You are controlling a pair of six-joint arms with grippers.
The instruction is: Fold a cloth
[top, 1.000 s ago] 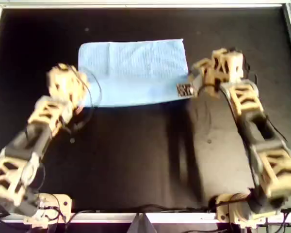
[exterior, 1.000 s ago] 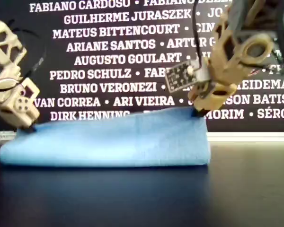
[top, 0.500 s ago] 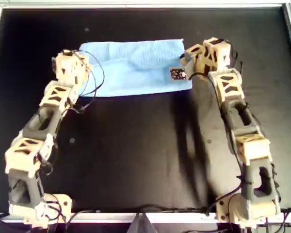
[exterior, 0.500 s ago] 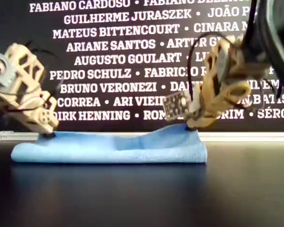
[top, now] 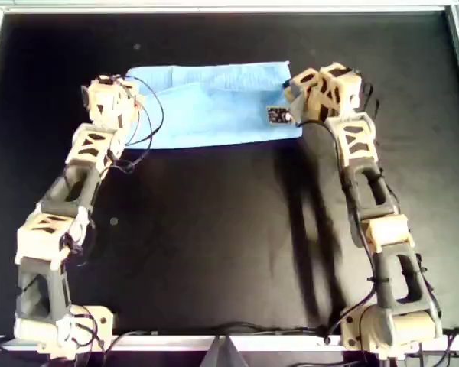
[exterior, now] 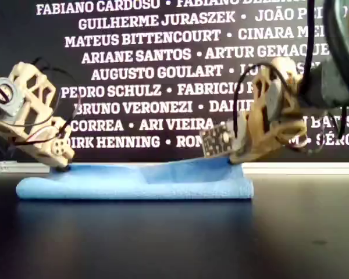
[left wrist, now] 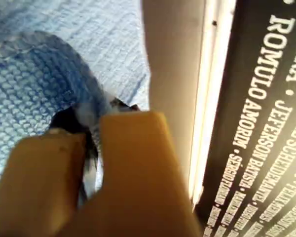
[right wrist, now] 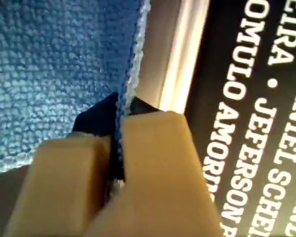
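The light blue cloth lies doubled over at the far middle of the black table, a low flat band in the exterior view. My first gripper is at its corner on the overhead view's left, low over the table. It is shut on a curled bit of the cloth, pinched between the jaws. My second gripper is at the corner on the overhead view's right. It is shut on the cloth's hemmed edge, held at the jaws.
The table's silver frame runs just beyond the cloth, seen as a pale rail in the first wrist view. A dark banner with white names stands behind it. A small circuit board hangs from the second arm over the cloth.
Both grippers have carried the cloth's edge toward the far side and come down. The raised upper layer has sunk, and the cloth now lies flatter and narrower.
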